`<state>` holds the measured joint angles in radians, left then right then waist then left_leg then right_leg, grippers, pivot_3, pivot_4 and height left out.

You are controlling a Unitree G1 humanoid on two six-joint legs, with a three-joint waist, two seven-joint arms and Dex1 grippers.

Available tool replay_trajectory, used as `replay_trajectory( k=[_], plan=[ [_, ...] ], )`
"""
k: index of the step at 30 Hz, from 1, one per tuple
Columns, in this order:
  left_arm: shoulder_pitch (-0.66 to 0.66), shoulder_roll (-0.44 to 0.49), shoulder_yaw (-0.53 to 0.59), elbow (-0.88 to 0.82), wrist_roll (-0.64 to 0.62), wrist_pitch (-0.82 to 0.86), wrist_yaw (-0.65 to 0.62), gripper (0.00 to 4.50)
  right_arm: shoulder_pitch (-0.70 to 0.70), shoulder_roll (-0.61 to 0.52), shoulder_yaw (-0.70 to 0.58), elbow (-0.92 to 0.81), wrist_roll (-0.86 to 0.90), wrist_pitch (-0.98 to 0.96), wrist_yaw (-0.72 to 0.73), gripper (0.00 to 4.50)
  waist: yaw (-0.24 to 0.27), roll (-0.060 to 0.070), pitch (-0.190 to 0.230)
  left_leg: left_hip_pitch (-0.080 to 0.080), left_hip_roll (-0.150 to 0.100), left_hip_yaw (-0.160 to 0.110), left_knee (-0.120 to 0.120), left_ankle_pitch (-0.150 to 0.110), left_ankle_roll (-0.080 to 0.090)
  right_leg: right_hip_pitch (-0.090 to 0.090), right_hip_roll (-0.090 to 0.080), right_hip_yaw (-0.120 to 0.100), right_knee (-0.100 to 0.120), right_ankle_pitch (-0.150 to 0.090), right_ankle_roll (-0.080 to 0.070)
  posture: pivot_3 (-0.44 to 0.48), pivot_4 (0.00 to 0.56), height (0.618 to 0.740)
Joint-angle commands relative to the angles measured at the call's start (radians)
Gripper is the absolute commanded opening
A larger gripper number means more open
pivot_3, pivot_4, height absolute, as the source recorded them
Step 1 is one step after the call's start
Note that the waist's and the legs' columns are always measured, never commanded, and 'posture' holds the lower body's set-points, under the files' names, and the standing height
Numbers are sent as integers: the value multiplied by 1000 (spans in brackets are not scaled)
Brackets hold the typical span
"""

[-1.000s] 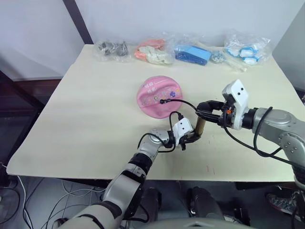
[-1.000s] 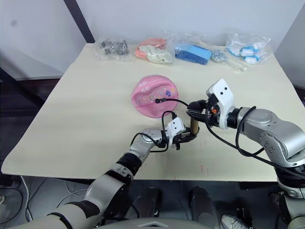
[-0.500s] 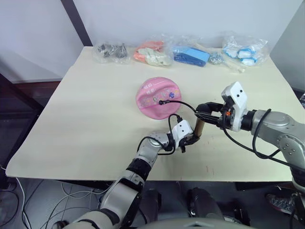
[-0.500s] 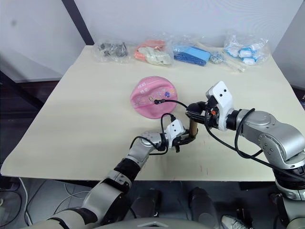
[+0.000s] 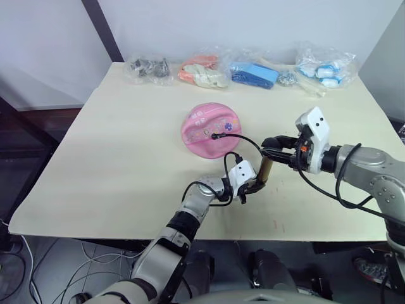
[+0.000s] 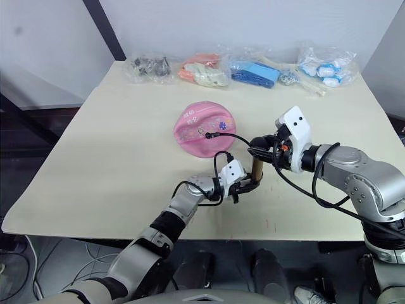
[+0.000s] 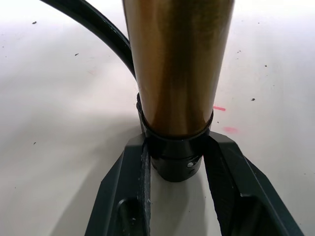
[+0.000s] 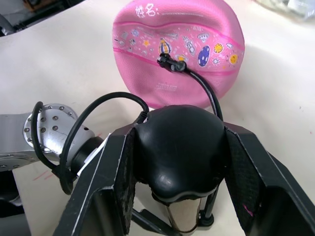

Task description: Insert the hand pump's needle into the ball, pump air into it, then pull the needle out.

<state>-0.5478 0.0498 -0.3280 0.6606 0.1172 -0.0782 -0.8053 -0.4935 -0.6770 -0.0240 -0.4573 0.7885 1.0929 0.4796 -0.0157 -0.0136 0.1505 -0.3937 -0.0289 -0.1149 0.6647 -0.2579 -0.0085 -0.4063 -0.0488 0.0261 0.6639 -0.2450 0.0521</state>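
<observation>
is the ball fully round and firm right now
No, the ball sags as a flattened dome on the table, with the needle fitting seated on its top.

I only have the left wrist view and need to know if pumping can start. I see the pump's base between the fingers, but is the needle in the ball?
Observer: The needle's fitting sits against the ball; the pin itself is hidden, apparently inside.
Operator: Is the right gripper on the handle?
Observer: Yes, the right gripper is shut on the pump's black handle.
Operator: Ball firm?
Observer: No, it's a sagging dome on the table.
</observation>
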Motion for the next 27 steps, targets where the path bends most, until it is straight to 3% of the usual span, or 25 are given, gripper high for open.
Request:
replay_trajectory(
  k=[1,19,27],
  plan=[
    [1,8,-32,57,39,16,20,1068,-85,-15,-103,-47,68,57,-27,1936,1,0,0,0,0,0,0,0,0,0,0,0,0,0,0,0,150,740],
    [-12,19,-52,136,42,-17,42,1068,-433,-105,-275,55,301,306,-127,1936,1,0,0,-1,0,0,0,0,1,0,-1,0,-1,0,0,0,150,740],
    [-4,22,-53,128,39,-18,39,1068,-340,-85,-238,27,290,283,-141,1936,1,0,0,-1,0,0,0,-1,1,0,-1,0,0,0,0,0,150,740]
  ],
)
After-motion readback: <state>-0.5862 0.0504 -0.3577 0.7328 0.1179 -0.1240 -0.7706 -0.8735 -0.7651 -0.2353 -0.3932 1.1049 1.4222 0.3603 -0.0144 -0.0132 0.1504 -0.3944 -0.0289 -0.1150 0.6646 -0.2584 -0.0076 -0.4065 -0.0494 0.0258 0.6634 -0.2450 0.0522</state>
